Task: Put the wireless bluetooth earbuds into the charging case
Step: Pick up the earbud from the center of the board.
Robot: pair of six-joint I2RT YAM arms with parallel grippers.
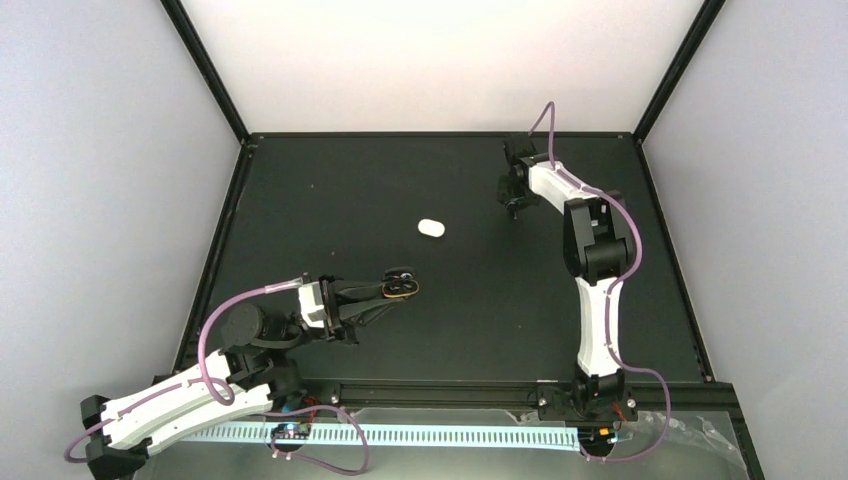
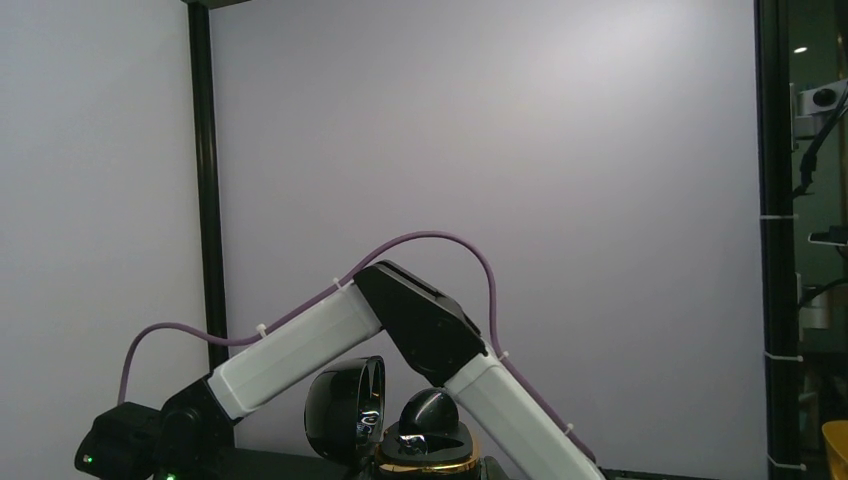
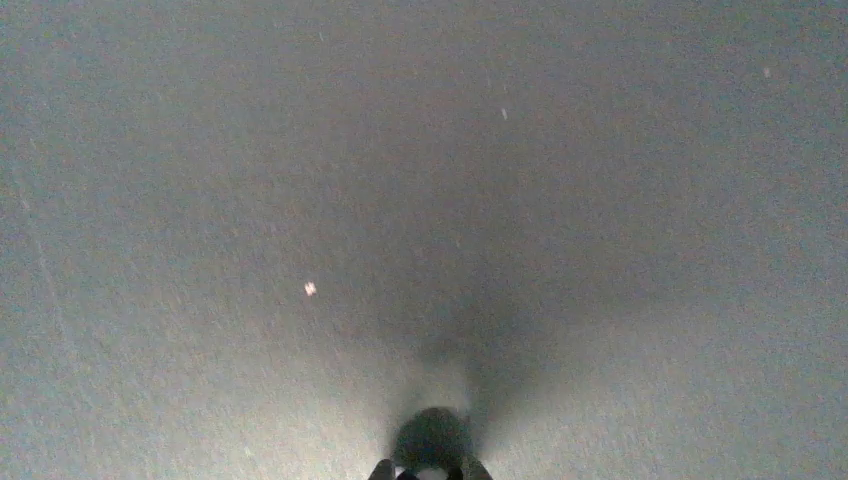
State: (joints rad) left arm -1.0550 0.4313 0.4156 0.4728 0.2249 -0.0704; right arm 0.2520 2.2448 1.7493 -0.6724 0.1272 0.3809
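Note:
My left gripper [image 1: 398, 289] is held level above the black mat, shut on a glossy black charging case [image 1: 404, 287] with a gold rim [image 2: 430, 463]. The case's lid [image 2: 345, 405] stands open, and a shiny black domed earbud [image 2: 430, 408] sits in it. My right gripper [image 1: 513, 206] points down at the mat's far right. In the right wrist view only its fingertips [image 3: 382, 470] show, flanking a dark round blurred thing [image 3: 432, 438] on the mat. Whether they grip it is unclear.
A white oval pebble-shaped piece [image 1: 431, 228] lies alone mid-mat, between the two grippers. The right arm's elbow [image 2: 420, 325] shows in the lower half of the left wrist view. Black frame posts [image 1: 215, 70] and white walls enclose the mat. A pale speck [image 3: 310, 288] lies on the mat.

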